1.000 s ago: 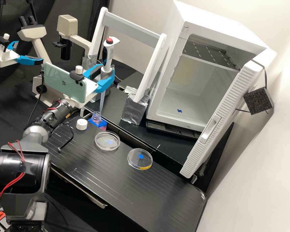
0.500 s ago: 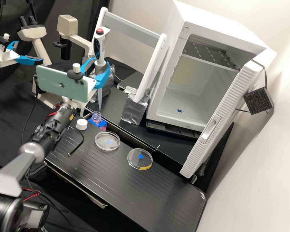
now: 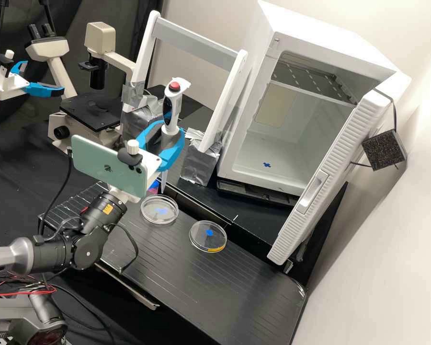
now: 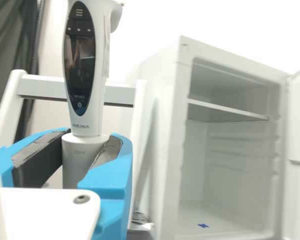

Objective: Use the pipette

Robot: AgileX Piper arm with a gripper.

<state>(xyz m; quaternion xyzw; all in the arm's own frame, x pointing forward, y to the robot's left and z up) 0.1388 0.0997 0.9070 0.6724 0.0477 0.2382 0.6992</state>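
Pipette (image 3: 175, 108) clenched in the tool (image 3: 171, 136), tip near the rim of one dish (image 3: 160, 223).

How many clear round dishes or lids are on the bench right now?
2. One dish lies just below the pipette's tip in the high view; the other piece, yellow-marked, is nearer the cabinet's open door. The arm covers some bench, so more may be hidden.

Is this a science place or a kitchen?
It looks like a science lab: the gripper holds a pipette, a microscope stands behind, and a round clear dish sits on the bench.
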